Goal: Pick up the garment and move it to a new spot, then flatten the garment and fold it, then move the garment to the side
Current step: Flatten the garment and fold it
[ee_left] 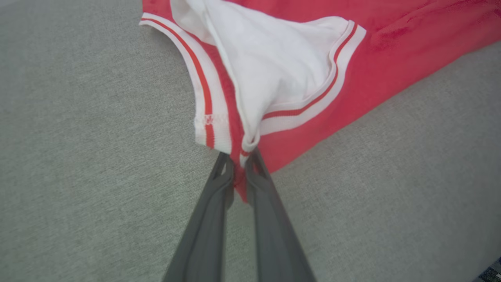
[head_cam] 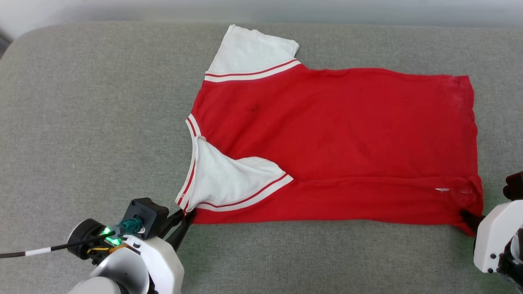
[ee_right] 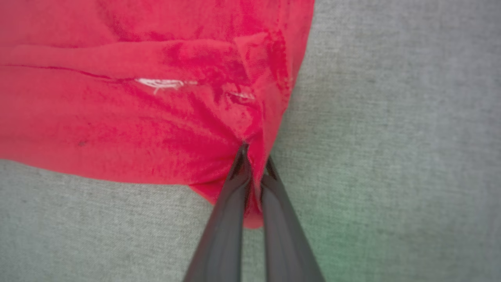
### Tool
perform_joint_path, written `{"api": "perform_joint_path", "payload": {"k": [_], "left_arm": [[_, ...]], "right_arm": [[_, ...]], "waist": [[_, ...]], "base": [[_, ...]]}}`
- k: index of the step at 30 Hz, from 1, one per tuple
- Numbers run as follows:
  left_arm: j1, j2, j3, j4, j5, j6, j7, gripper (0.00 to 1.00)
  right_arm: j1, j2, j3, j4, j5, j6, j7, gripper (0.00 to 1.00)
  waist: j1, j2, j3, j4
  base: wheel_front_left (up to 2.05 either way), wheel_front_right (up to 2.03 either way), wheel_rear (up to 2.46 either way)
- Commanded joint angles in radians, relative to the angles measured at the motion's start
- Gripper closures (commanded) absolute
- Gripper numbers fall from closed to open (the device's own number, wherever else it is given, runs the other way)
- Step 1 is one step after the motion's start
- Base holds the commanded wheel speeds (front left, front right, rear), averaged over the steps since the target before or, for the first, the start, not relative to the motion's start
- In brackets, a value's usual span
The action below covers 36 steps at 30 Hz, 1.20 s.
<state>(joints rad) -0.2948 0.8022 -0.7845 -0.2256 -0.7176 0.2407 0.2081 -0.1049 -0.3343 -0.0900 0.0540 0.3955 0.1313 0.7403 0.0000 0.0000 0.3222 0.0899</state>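
Grey cushion [head_cam: 81, 122], left end effector [head_cam: 186, 212], right end effector [head_cam: 466, 214] low, pinching garment [head_cam: 335, 134]

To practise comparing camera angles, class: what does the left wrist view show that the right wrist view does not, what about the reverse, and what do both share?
Left wrist view: the left pincer shut on a corner of the garment beside a white sleeve with red-white striped trim. Right wrist view: the right pincer shut on a plain red corner, near a small white mark. Both: two dark fingers pinching red cloth against the grey fabric surface.
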Motion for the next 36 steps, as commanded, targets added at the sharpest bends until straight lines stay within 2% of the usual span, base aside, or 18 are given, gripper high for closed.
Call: {"api": "perform_joint_path", "payload": {"k": [1,9,18,24,29,30,31,32,33,34,36], "left_arm": [[0.007,0.001,-0.003,0.007,-0.004,0.001,0.004,1.00],[0.042,0.026,-0.008,0.037,-0.028,-0.001,0.016,1.00],[0.138,0.059,-0.036,0.012,-0.067,0.022,0.039,1.00],[0.188,0.039,-0.076,0.032,-0.079,0.011,0.043,1.00],[0.192,0.013,-0.088,0.080,-0.073,0.000,0.014,1.00],[0.193,0.009,-0.093,0.090,-0.075,-0.005,0.015,1.00],[0.193,0.006,-0.095,0.098,-0.077,-0.009,0.016,1.00],[0.191,0.005,-0.097,0.106,-0.074,-0.011,0.014,0.62],[0.187,0.004,-0.099,0.113,-0.066,-0.015,0.009,0.11],[0.185,0.002,-0.099,0.119,-0.065,-0.017,0.003,0.00],[0.179,-0.004,-0.090,0.125,-0.060,-0.017,-0.019,0.00]], "right_arm": [[0.027,0.010,0.020,0.049,-0.001,-0.001,0.014,1.00],[0.043,-0.047,0.019,0.026,0.023,-0.001,0.008,1.00],[0.170,-0.147,0.000,-0.101,0.071,-0.001,0.124,1.00],[0.240,-0.153,-0.031,-0.148,0.084,-0.001,0.171,1.00],[0.239,-0.104,-0.043,-0.125,0.109,-0.001,0.166,1.00],[0.234,-0.104,-0.043,-0.124,0.102,-0.001,0.159,0.65],[0.232,-0.103,-0.042,-0.118,0.098,-0.001,0.155,0.00],[0.231,-0.101,-0.039,-0.114,0.094,-0.001,0.149,0.00],[0.230,-0.099,-0.036,-0.112,0.097,-0.001,0.148,0.00],[0.229,-0.098,-0.032,-0.114,0.101,-0.001,0.146,0.00],[0.221,-0.107,-0.032,-0.122,0.099,-0.001,0.133,0.00]], "waist": [[0.0000,0.0000,-0.007,-0.003],[0.0000,0.0000,-0.072,-0.019],[0.0000,0.0000,-0.126,-0.041],[0.0000,0.0000,-0.125,-0.054],[0.0000,0.0000,-0.124,-0.060],[0.0000,0.0000,-0.124,-0.060],[0.0000,0.0000,-0.125,-0.060],[0.0000,0.0000,-0.126,-0.060],[0.0000,0.0000,-0.129,-0.060],[0.0000,0.0000,-0.134,-0.060],[0.0000,0.0000,-0.145,-0.061]], "base": [[0.00,0.00,0.00],[0.00,0.00,0.00],[0.00,0.00,0.00],[0.00,0.00,0.00],[0.00,0.00,0.00],[0.00,0.00,0.00],[0.00,0.00,0.00],[0.00,0.00,0.00],[0.00,0.00,0.00],[0.00,0.00,0.00],[0.00,0.00,0.00]]}}
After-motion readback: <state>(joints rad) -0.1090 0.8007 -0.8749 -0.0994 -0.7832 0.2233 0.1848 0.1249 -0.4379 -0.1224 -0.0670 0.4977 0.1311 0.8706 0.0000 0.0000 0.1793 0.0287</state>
